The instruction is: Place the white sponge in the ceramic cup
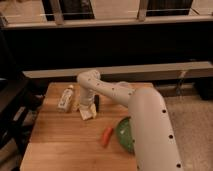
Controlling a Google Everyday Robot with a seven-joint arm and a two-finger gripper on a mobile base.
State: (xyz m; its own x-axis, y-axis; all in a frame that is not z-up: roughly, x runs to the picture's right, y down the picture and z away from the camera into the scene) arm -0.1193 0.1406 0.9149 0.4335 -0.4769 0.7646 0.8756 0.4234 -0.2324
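Note:
The white sponge (88, 113) lies flat on the wooden table (60, 140), left of centre. My gripper (89, 104) hangs from the white arm's wrist straight down over the sponge, at or just above its top edge. The black oblong bar (97, 103) lies right beside the gripper, on its right. The ceramic cup is not visible; the arm may hide it.
A white labelled bottle (65, 98) lies on its side to the left of the gripper. A green bowl (124, 134) sits at the right, partly behind my arm, with an orange carrot-like piece (107, 136) beside it. A dark shelf runs behind the table.

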